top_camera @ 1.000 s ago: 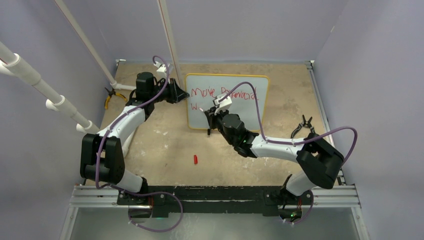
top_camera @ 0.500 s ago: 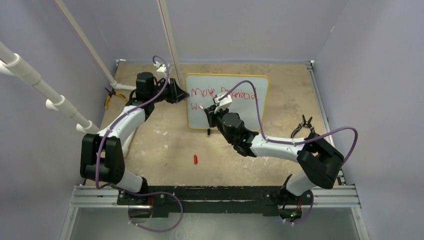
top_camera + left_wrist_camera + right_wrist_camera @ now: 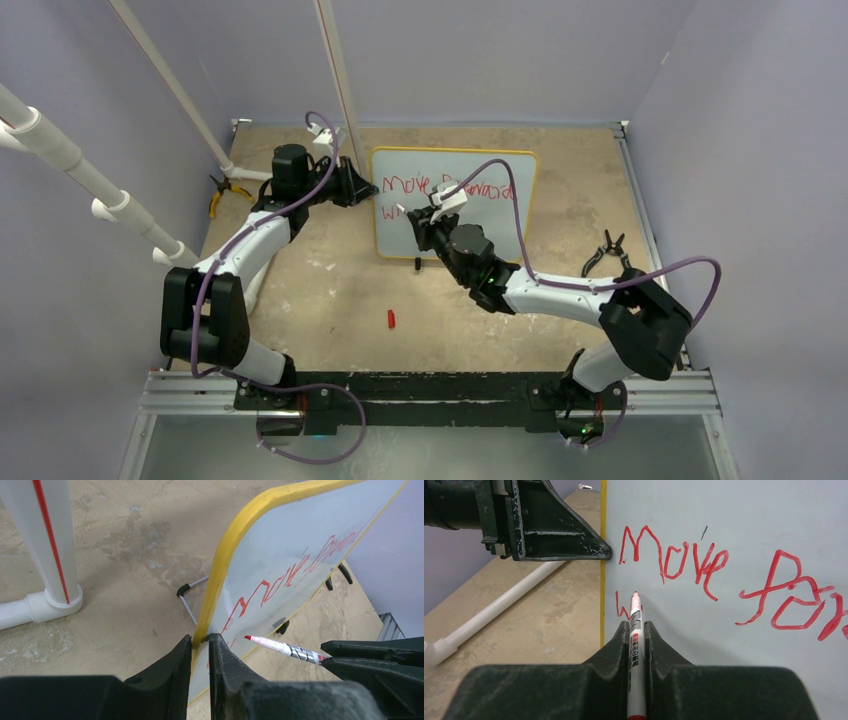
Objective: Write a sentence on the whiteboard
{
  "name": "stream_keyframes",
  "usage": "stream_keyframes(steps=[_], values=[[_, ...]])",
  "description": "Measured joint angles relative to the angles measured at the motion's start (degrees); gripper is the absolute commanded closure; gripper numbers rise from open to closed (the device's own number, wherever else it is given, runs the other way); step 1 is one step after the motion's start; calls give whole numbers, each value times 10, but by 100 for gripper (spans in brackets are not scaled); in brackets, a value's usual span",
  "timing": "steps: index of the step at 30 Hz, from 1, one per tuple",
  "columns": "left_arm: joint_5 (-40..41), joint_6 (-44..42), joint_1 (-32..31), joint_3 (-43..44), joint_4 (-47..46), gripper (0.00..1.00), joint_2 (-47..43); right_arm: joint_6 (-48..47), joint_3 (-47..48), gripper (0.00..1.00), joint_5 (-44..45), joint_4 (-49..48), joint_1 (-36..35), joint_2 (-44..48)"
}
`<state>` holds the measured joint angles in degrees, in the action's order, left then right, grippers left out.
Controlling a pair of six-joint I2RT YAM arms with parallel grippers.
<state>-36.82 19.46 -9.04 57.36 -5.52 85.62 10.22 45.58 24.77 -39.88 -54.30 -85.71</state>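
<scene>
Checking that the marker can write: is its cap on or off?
Off. The marker clamped in the right gripper ends in a bare red tip, uncovered, right at the whiteboard.

**Top view.** Illumination is even and diffuse, arriving from overhead. Shadows on the bench point(image 3: 330, 290) are soft and faint. The whiteboard point(image 3: 395, 240) reads pale grey-blue with no hot spots. The walls point(image 3: 500, 60) carry a lavender cast.

**Left wrist view.** The white pipe point(image 3: 50, 540) is the brightest area. The whiteboard face shows a soft sheen. The dark left hand point(image 3: 201, 637) in the foreground is slightly out of focus.

**Right wrist view.** The red lettering point(image 3: 674, 555) is sharp against a uniformly lit surface. The right hand point(image 3: 636, 625) renders nearly black, with little surface detail. The print on the marker point(image 3: 636, 645) is legible.
</scene>
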Motion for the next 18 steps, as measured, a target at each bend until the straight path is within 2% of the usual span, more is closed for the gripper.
stream_keyframes(steps=[18], values=[[2, 0, 0, 0, 0, 85, 0, 3, 19, 100, 12, 14, -2, -31]])
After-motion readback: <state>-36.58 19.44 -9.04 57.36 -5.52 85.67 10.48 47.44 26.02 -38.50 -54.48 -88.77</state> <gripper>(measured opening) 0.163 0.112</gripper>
